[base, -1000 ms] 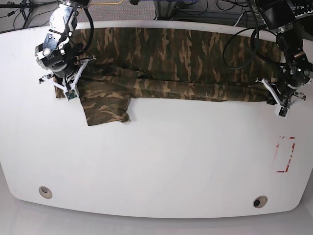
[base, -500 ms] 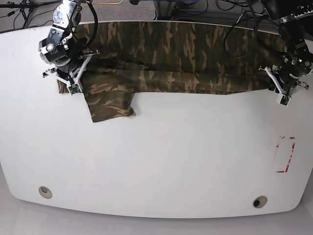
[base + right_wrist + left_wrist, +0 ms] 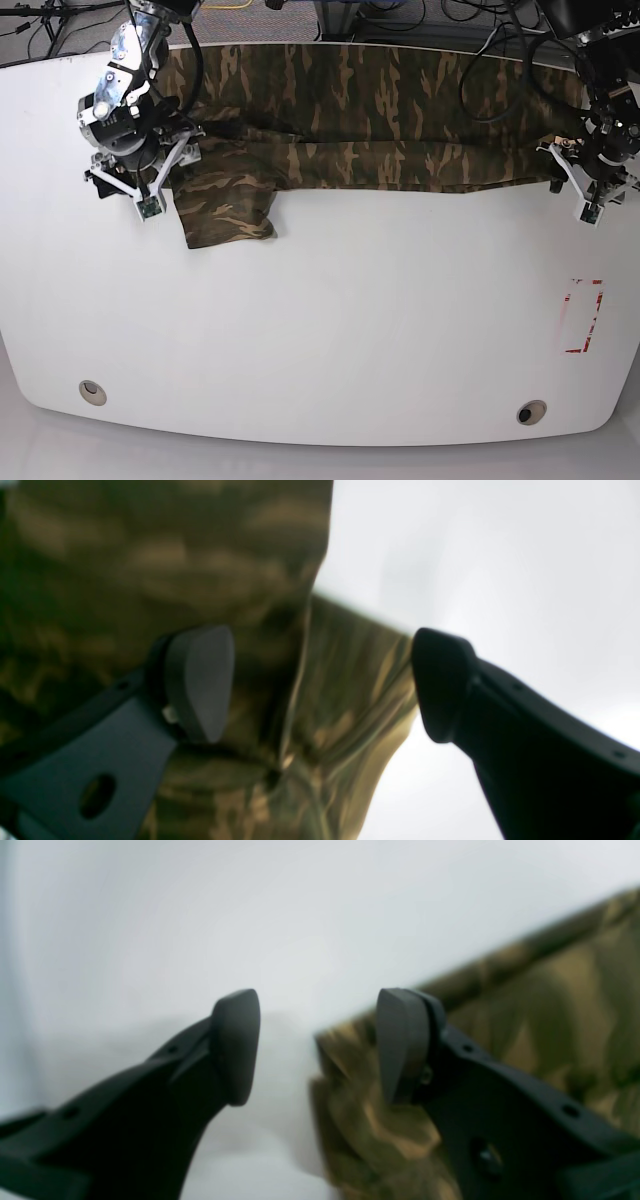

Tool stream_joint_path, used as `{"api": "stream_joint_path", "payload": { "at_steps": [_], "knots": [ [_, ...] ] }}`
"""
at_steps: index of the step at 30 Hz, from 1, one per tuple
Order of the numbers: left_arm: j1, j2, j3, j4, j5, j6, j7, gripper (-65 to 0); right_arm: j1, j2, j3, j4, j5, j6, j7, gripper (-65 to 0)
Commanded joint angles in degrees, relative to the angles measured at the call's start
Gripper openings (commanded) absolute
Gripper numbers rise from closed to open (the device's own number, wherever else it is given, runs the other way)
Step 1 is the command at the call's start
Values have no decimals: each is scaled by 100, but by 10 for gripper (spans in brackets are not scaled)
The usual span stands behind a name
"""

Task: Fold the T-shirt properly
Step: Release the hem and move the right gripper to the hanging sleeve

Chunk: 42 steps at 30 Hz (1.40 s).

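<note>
Both tools — left tool (image 3: 317, 1045) and right tool (image 3: 320, 685) — released, so the T-shirt (image 3: 370, 130) lies folded along the bench's (image 3: 330, 330) far edge.

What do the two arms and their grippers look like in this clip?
Both arms are dark with silver-grey joint housings and loose black cables. The left gripper and right gripper sit in white bracket frames. Up close, the fingers are matte black, with rounded paddle-shaped pads and small screw holes along the shanks.

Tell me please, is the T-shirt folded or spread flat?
Folded once lengthwise: the T-shirt lies doubled in a long band, one sleeve sticking out.
</note>
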Motion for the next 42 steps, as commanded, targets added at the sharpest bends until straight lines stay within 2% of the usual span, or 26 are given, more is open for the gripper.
{"api": "stream_joint_path", "payload": {
  "at_steps": [1, 10, 14, 20, 27, 36, 39, 42],
  "knots": [
    [-85, -113, -40, 455, -69, 14, -18, -311, 347, 46, 15, 65, -9, -32, 100, -127],
    [-243, -69, -189, 877, -69, 14, 483, -311, 1454, 160, -2, -1210, -17, -32, 224, -125],
    [-234, -69, -198, 850, -69, 14, 483, -311, 1806, 213, -2, -2054, -9, -32, 637, -125],
    [-173, -69, -207, 824, -69, 14, 483, -311, 2026, 265, 15, -3047, -9, -32, 1191, -125],
    [-67, -69, -400, 815, -69, 14, 466, -311, 2026, 265, 15, -3593, -9, -32, 1674, -125],
    [-58, -69, -400, 815, -69, 14, 466, -311, 1982, 204, -2, -3786, -9, -32, 1797, -132],
    [-58, -69, -400, 815, -69, 14, 466, -311, 1982, 116, -2, -3795, -9, -32, 1797, -193],
    [-58, -69, -400, 815, -69, 14, 466, -311, 1982, 98, -11, -3804, -9, -32, 1797, -333]
  ]
}}
